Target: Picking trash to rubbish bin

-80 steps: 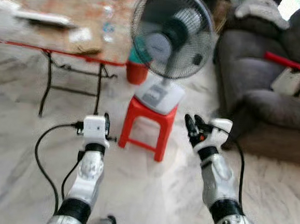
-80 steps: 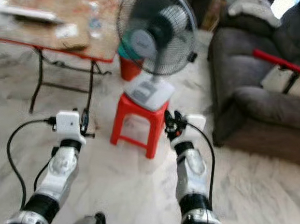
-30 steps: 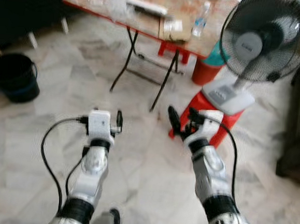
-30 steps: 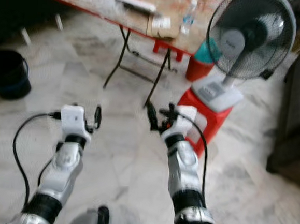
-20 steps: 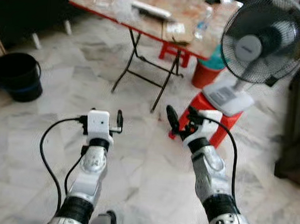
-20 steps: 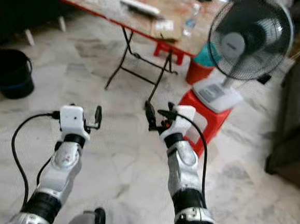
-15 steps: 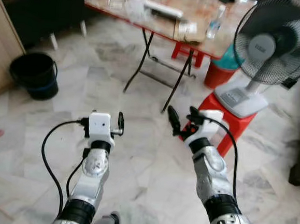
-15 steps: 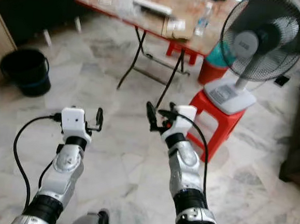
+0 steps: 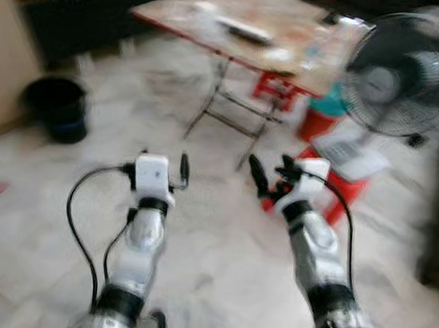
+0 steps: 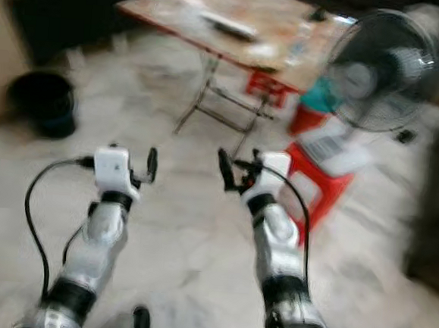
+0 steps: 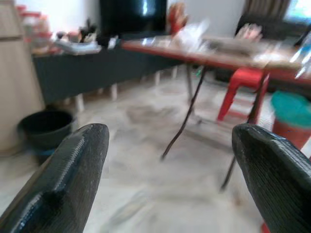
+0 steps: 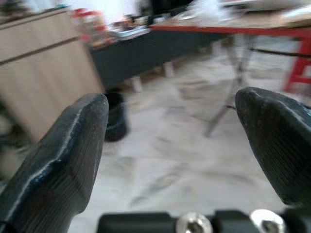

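Marble-patterned pale floor (image 9: 220, 248) underfoot, head views smeared by motion blur. Far off to the left of the left gripper (image 9: 175, 173): a black bucket-like rubbish bin (image 9: 55, 105) standing on the floor beside a tan cabinet (image 9: 7, 56); seen again in the left wrist view (image 11: 43, 128) beyond the left finger, and in the right wrist view (image 12: 115, 116) between the fingers. Left gripper held forward at mid-height, fingers (image 11: 68, 179) spread wide apart, nothing between them. Ahead of both grippers, well apart: a folding table (image 9: 251, 56) with red edge and thin dark legs, top littered with pale items too blurred to identify. Right gripper (image 9: 268, 174) held forward just beside the left one, fingers (image 12: 68, 160) likewise parted and empty. Just past and right of the right gripper: a red plastic stool (image 9: 331, 192) carrying a grey fan (image 9: 409, 72) on its white base. Beyond the stool, by the table's near right corner: a red container with a teal lid (image 9: 322, 115). Second red stool (image 11: 243, 92) visible behind the table legs in the left wrist view. No trash item distinguishable on the floor at this blur level.
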`<state>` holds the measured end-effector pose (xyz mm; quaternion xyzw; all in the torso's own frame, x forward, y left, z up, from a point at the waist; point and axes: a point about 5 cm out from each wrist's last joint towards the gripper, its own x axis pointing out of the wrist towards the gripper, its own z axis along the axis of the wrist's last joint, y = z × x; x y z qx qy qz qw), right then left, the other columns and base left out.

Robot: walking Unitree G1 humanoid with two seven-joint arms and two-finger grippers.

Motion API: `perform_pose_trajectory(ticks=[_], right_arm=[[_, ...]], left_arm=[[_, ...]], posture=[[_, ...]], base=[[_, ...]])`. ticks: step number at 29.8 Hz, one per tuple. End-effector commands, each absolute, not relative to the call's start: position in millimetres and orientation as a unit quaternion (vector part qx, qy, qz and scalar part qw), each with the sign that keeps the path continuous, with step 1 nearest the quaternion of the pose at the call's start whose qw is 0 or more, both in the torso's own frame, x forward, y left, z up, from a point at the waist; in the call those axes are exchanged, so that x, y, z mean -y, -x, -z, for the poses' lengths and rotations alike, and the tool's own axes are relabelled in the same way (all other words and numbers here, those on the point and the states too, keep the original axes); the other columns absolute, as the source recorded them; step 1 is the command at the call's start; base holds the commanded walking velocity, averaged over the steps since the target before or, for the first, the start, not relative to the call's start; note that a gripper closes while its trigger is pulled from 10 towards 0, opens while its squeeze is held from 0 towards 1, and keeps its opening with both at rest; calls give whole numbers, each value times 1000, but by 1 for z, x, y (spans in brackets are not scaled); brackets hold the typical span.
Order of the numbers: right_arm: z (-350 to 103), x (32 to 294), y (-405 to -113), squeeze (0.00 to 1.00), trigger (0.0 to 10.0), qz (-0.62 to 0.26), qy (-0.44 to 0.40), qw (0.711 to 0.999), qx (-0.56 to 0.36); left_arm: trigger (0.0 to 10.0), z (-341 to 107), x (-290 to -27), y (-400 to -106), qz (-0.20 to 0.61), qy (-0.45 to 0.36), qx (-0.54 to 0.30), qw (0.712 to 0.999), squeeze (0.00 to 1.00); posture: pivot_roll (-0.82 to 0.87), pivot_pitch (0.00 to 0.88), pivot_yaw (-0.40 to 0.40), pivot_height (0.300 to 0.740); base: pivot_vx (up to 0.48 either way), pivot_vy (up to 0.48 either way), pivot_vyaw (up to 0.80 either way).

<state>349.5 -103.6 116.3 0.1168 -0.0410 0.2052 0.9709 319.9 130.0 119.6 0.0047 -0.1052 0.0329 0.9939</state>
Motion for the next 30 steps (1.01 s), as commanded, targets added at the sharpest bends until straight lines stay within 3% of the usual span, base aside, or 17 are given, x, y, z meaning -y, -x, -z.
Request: perform_pose_trajectory(ticks=[1,25,30], right_arm=[[-115,110,-350,0,10000,-198,-106,974,33],[-114,100,-350,0,10000,-211,-88,973,22],[-114,100,-349,0,10000,-211,-81,974,22]], left_arm=[[10000,-126,-126,-323,-29,-3,113,993,0],[10000,-132,-131,-321,-39,-6,118,992,0],[10000,-133,-131,-320,-34,-10,118,992,0]], posture=[[-11,136,-105,740],[2,172,-103,740],[1,151,-96,740]], base=[[326,0,525],[313,0,39],[292,0,675]])
